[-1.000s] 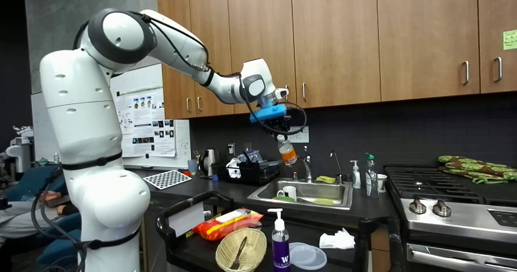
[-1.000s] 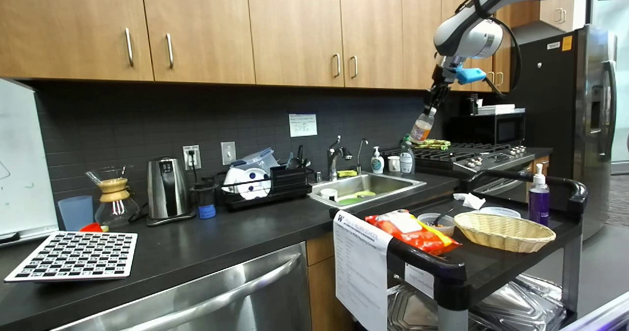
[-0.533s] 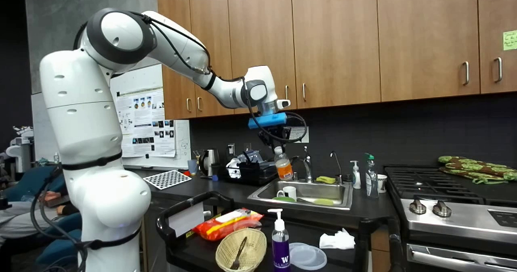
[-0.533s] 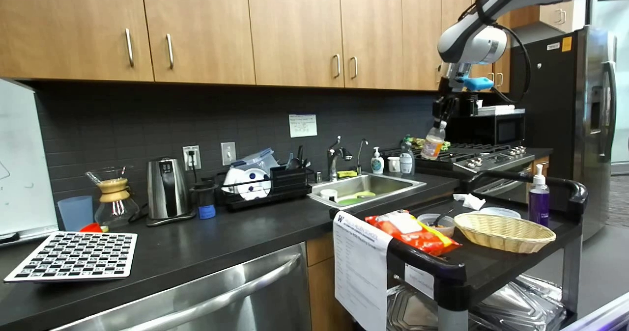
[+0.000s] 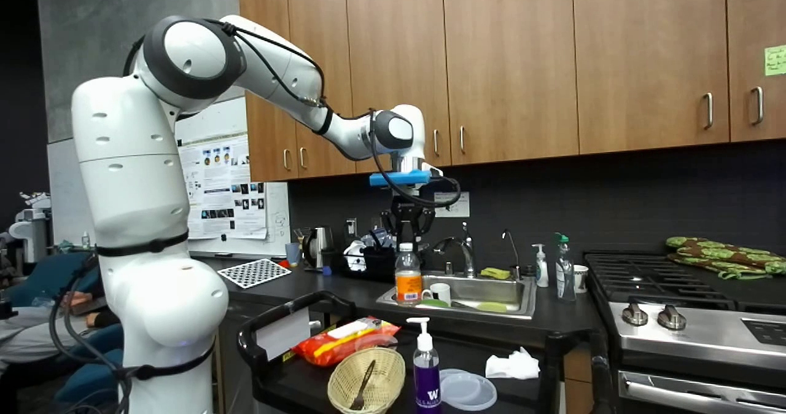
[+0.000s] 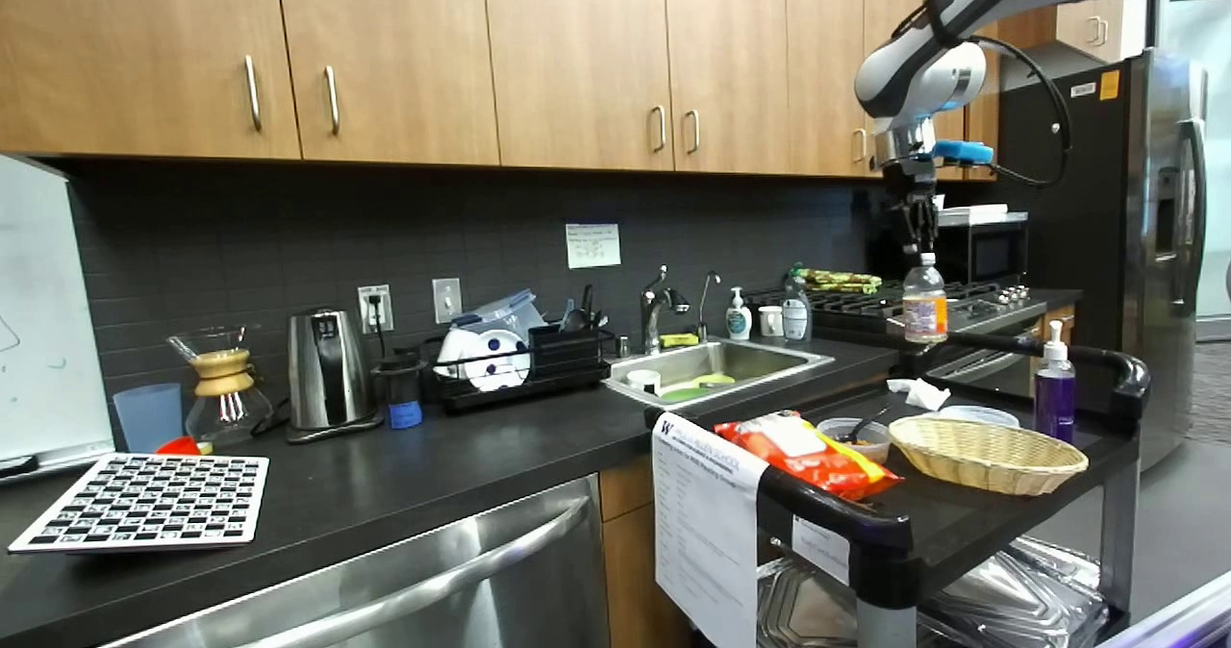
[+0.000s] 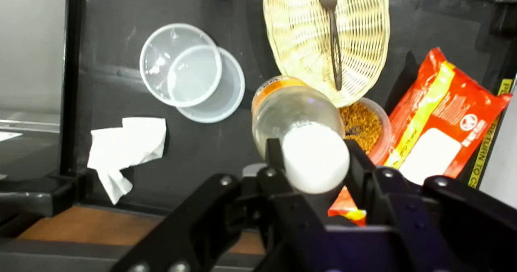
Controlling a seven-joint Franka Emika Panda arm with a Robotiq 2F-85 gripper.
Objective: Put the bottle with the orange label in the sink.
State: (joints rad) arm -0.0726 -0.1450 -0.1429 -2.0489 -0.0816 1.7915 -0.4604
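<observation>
Holding the bottle with the orange label (image 5: 408, 274) by its white cap (image 7: 317, 159), with the fingers (image 7: 275, 151) of the gripper (image 7: 315, 153) closed against either side of it. Hanging upright in the air above the black cart (image 7: 206, 155), short of the sink (image 6: 755, 363) and touching neither. Probably gripping so high to leave the body hanging plumb below, and to lower it base-first later without dipping the fingers down beside the white mug (image 5: 440, 292) in the sink. Pointing straight down, most likely for an upright set-down. Perhaps held at this height to clear the wicker basket (image 7: 365, 50) and the purple pump bottle (image 5: 427, 368), and then the edge of the sink. In an exterior view, appearing just beside the mug, but only by overlap along the line of sight; in the wrist view, plainly over the cart.

Compared with a second ago, hanging lower in both exterior views and much straighter: clearly slanted then, less so half a second ago, vertical now. Appearing farther from the faucet (image 5: 468, 257) too in both, so by the look of it drawn back from the sink rather than brought nearer. Gripping near the top throughout. Showing no change in the sink, mug included. Likely calling next for a further lowering over the cart before any release.
</observation>
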